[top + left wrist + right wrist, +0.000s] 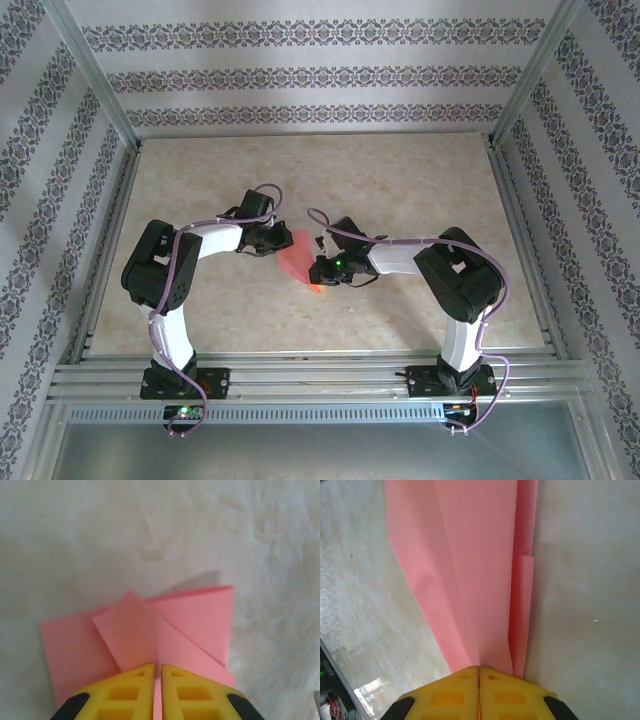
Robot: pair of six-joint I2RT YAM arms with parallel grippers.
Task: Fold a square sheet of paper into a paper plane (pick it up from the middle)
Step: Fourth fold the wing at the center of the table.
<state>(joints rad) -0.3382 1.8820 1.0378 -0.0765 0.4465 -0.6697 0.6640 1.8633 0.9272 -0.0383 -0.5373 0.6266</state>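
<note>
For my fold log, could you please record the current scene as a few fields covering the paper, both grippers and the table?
paper: pink paper, folded into layered flaps, at mid-table between the two arms
left gripper: slightly open at the pink paper's edge
right gripper: shut on the pink paper's narrow end
table: beige marbled surface
paper lifted or resting: cannot tell

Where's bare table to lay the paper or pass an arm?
Free: far half of the beige table, by the back wall, and the near strip between the arm bases. Crowded: the centre, where left gripper is over and right gripper pinches the folded salmon-pink paper.
</note>
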